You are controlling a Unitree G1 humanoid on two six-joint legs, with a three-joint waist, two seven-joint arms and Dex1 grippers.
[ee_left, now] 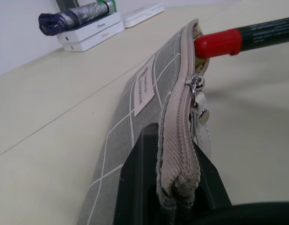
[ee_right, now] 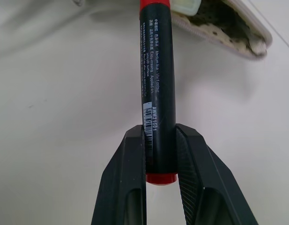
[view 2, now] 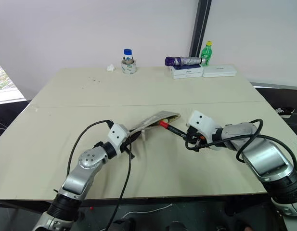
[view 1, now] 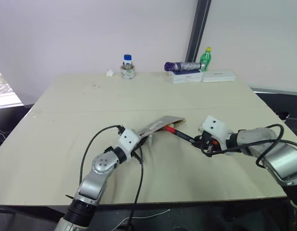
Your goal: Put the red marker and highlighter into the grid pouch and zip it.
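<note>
Inserting: slim red marker with black barrel [ee_right: 157, 93], red tip at mouth of soft grey grid fabric pouch [ee_left: 135, 117]
right gripper [ee_right: 159, 161]: pinching marker's tail end; rigid, light, smooth
left gripper [ee_left: 174, 187]: clamped on floppy pouch's zipper edge, raised off table

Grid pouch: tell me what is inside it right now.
The grid pouch, pinched shut-jawed by the left gripper, has the red marker's red tip just at its open mouth, held by the right gripper. A speckled lining shows; deeper contents are covered by the fabric.
</note>
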